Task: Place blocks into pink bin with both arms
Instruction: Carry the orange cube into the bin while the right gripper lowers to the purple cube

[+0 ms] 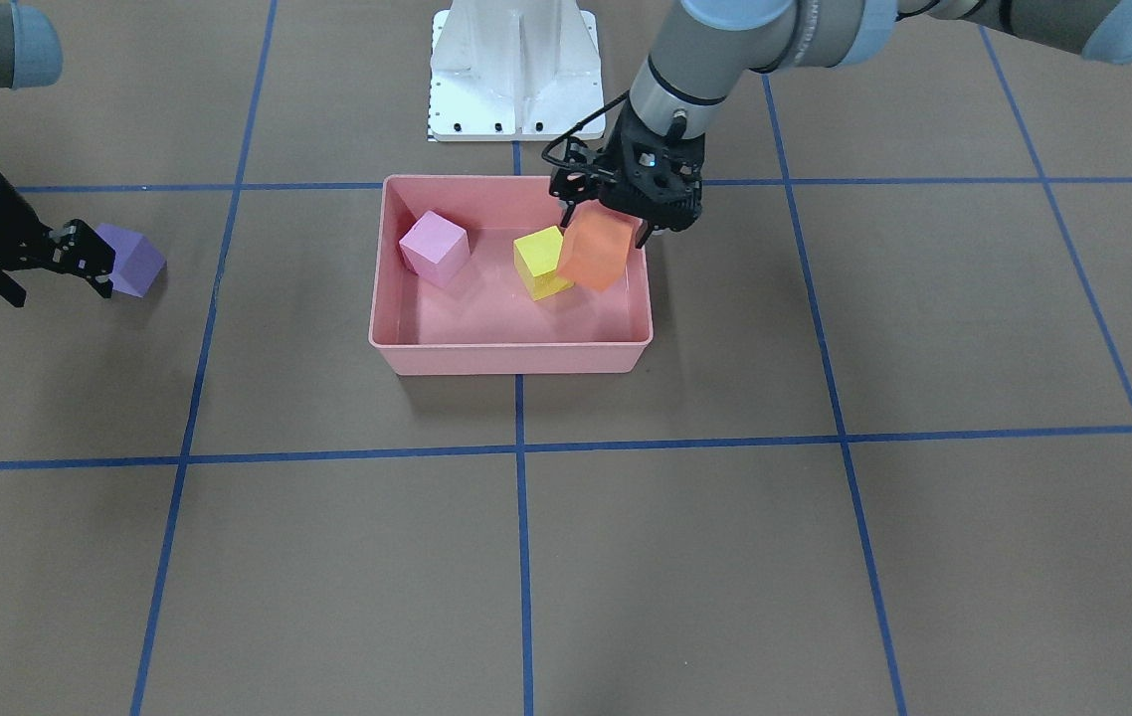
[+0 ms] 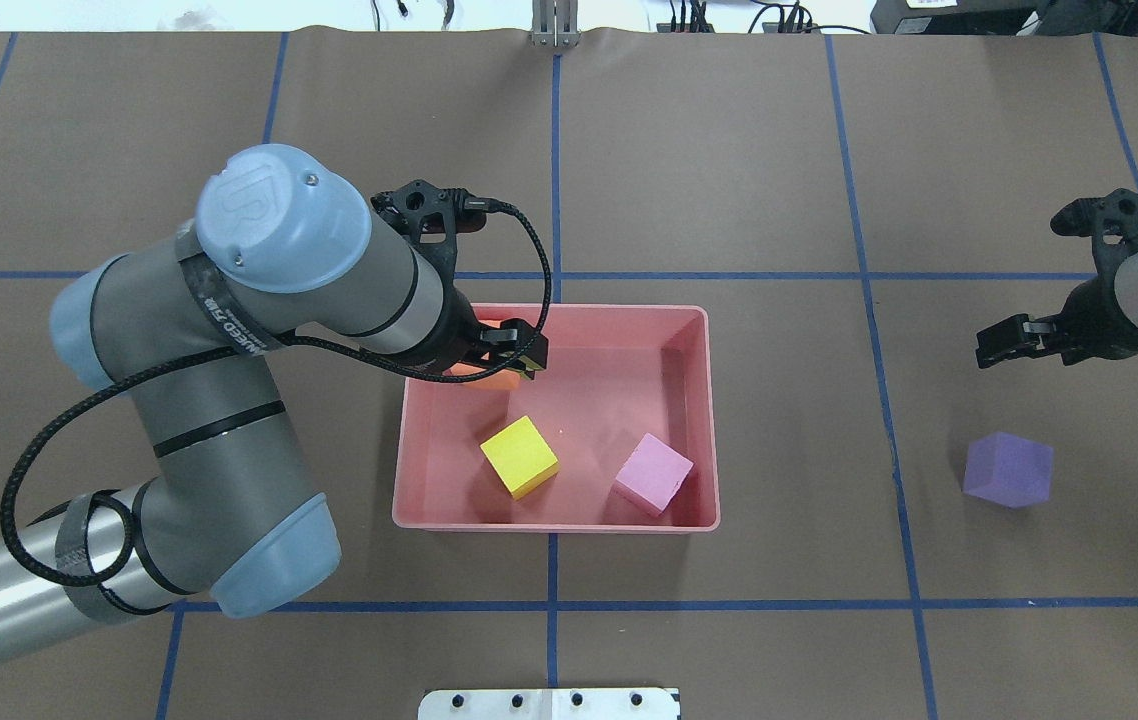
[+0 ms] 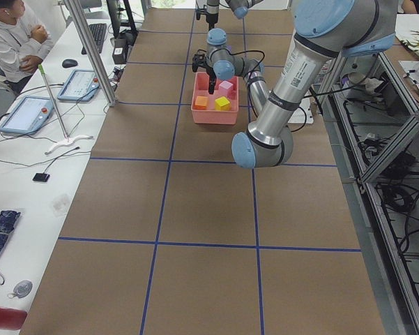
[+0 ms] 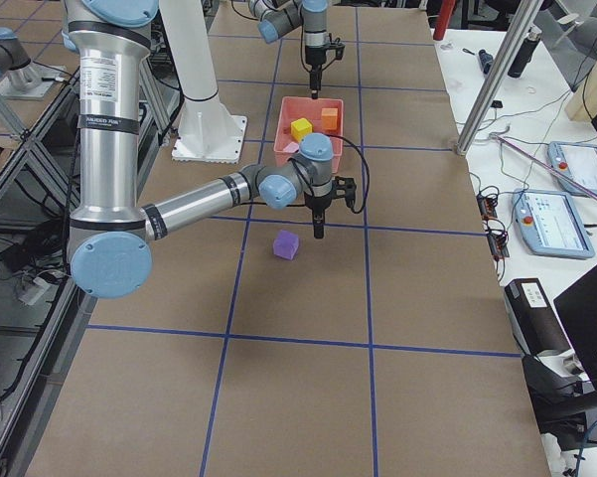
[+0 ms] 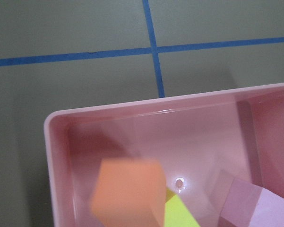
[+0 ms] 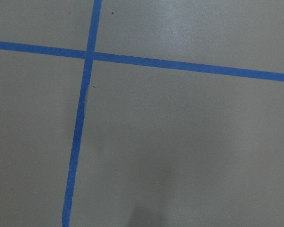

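Exterior front-facing view: the orange block [image 1: 594,254] is seen tipped under the opened left claw [image 1: 604,227], to be dropped into the pink bin [image 1: 511,358] beside the yellow block [image 1: 538,267]. The right claw [image 1: 79,261] is opened near the purple block [image 1: 131,261], which is laid on the worktop [image 1: 725,497].

Blocks [image 1: 435,249] in bin [image 1: 511,358] (1 block [image 1: 133,261] outside).

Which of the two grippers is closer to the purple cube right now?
The right one. The right gripper hangs close beside the purple cube. The left gripper is much farther away, over one end of the pink bin, just above the orange cube.
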